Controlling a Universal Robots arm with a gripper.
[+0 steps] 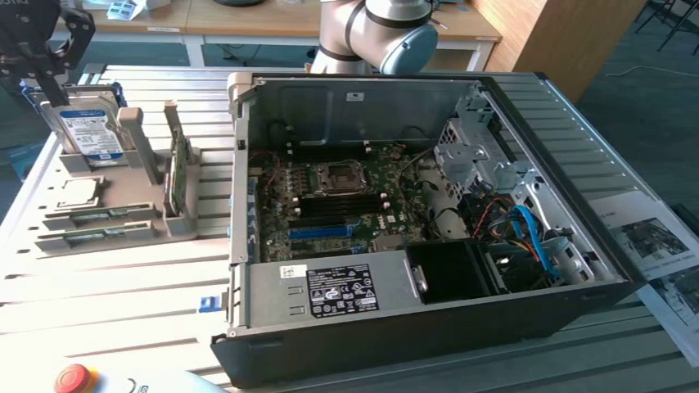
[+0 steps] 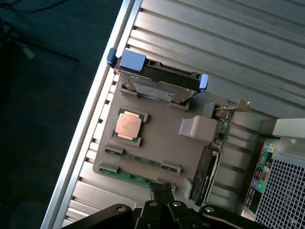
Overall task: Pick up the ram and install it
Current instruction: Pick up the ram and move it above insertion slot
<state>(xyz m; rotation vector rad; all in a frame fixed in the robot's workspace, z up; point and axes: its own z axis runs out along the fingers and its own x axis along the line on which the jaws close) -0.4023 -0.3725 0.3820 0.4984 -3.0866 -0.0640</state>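
Two ram sticks lie flat in a grey holder (image 1: 164, 225) on the exterior view's left: one ram stick (image 1: 110, 215) (image 2: 139, 161) and a second ram stick (image 1: 90, 238) (image 2: 133, 175) beside it at the holder's front edge. My black gripper (image 1: 46, 75) (image 2: 161, 188) hangs well above the holder, near the upright hard drive (image 1: 93, 131). Its fingers are shut together with nothing between them. In the wrist view the fingertips overlap the holder's edge by the second stick. The open computer case (image 1: 251, 270) shows the motherboard (image 1: 339, 201) with its dark memory slots.
The holder also carries a processor chip (image 2: 128, 126), the hard drive (image 2: 157, 81) with blue clips, and an upright expansion card (image 1: 175, 172) (image 2: 209, 167). A red stop button (image 1: 74, 378) sits at the slatted table's front. Papers (image 1: 656, 241) lie to the case's right.
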